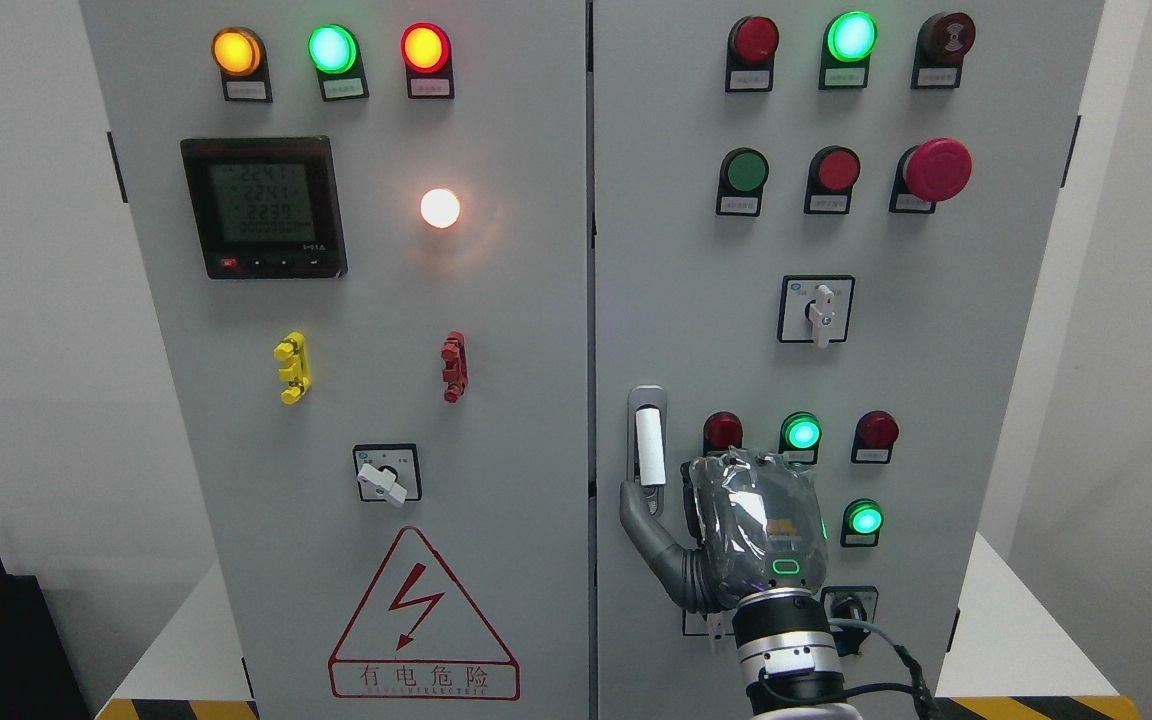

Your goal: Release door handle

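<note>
head view: your right hand (736, 530) rests beside the door handle (647, 448), thumb touching its base, fingers hidden, grip unclear. withdrawing sideways could snag the thumb and tug the door.

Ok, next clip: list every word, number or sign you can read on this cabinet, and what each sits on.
"有电危险": warning sign with a red lightning bolt, left door.
"2241", "2241", "2239", roughly: digital meter; the digits are faint, and its bottom row is unreadable.
Small line under the warning characters: too blurred.
Label plates under the lamps and buttons: too small.
Orange mark on the right hand beside the door handle: illegible.
</note>
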### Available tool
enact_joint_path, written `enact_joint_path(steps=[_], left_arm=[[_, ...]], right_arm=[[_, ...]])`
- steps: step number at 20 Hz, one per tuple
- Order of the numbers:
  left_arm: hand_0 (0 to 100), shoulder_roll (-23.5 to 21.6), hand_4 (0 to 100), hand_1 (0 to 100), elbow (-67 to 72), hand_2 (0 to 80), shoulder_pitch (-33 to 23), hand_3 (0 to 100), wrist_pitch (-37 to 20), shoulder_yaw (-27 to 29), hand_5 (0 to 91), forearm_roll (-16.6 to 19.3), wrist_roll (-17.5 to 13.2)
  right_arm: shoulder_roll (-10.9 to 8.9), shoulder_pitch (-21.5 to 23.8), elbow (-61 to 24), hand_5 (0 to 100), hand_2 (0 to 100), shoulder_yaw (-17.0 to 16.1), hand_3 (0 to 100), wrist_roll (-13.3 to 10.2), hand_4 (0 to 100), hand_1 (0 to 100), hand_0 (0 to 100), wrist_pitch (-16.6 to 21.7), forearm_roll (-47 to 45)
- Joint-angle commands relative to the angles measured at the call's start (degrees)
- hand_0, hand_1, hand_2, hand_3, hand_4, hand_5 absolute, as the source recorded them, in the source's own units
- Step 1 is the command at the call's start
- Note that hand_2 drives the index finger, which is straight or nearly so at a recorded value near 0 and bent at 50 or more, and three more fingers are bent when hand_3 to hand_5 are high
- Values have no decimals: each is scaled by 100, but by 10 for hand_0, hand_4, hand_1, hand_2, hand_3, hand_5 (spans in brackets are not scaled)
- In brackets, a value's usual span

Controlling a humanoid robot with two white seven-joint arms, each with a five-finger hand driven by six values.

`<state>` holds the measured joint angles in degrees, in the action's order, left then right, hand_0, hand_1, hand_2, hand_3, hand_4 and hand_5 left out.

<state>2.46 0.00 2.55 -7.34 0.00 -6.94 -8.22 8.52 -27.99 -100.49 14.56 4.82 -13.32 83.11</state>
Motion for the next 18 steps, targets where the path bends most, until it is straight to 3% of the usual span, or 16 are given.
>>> enact_joint_path(steps=[1, 18], left_arm=[[120, 0, 0, 389, 97, 0, 0, 0, 40, 62, 0, 0, 5], [120, 0, 0, 389, 97, 0, 0, 0, 40, 62, 0, 0, 5]], right_arm=[[0, -13, 21, 965, 971, -6, 1000, 1, 1000, 57, 368, -4, 83], [9, 5, -14, 966, 970, -15, 1000, -7, 1000, 59, 399, -21, 83]])
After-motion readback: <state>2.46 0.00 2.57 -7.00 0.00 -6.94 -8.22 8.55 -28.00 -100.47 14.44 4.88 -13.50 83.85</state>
